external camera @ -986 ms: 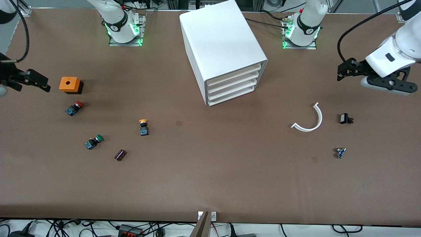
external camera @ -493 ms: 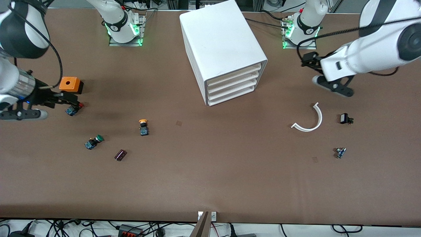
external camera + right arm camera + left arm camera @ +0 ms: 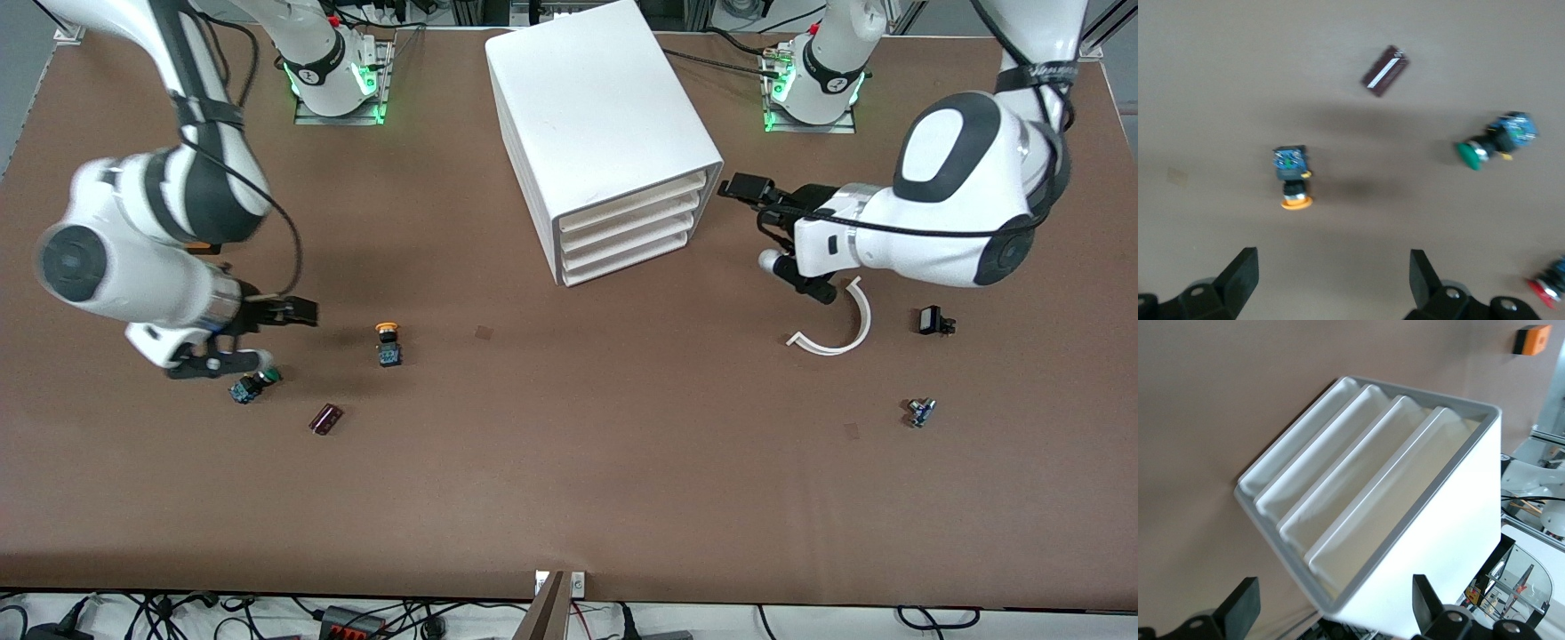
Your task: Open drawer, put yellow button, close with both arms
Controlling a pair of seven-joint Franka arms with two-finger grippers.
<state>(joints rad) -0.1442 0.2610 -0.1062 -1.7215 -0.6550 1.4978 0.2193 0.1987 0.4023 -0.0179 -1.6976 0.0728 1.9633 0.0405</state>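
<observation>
The white cabinet (image 3: 605, 124) stands at the table's middle with all four drawers shut; the top drawer (image 3: 636, 197) also shows in the left wrist view (image 3: 1381, 503). My left gripper (image 3: 751, 200) is open and empty, hovering in front of the drawer fronts toward the left arm's end; its fingers (image 3: 1239, 608) frame the cabinet's corner. The yellow button (image 3: 388, 342) lies on its side on the table. My right gripper (image 3: 300, 312) is open and empty above the table beside it. The right wrist view shows the button (image 3: 1293, 179) ahead of the open gripper (image 3: 1331, 275).
A green-capped button (image 3: 253, 384) and a dark maroon part (image 3: 325, 419) lie nearer the camera than the right gripper. A red-capped button (image 3: 1548, 287) shows in the right wrist view. A white curved piece (image 3: 800, 340), a black part (image 3: 932, 320) and a small blue part (image 3: 920, 412) lie under the left arm.
Both arms swung in from the table's ends. The right gripper came to beside the yellow button. The left gripper came to the cabinet's drawer fronts. No object moved.
</observation>
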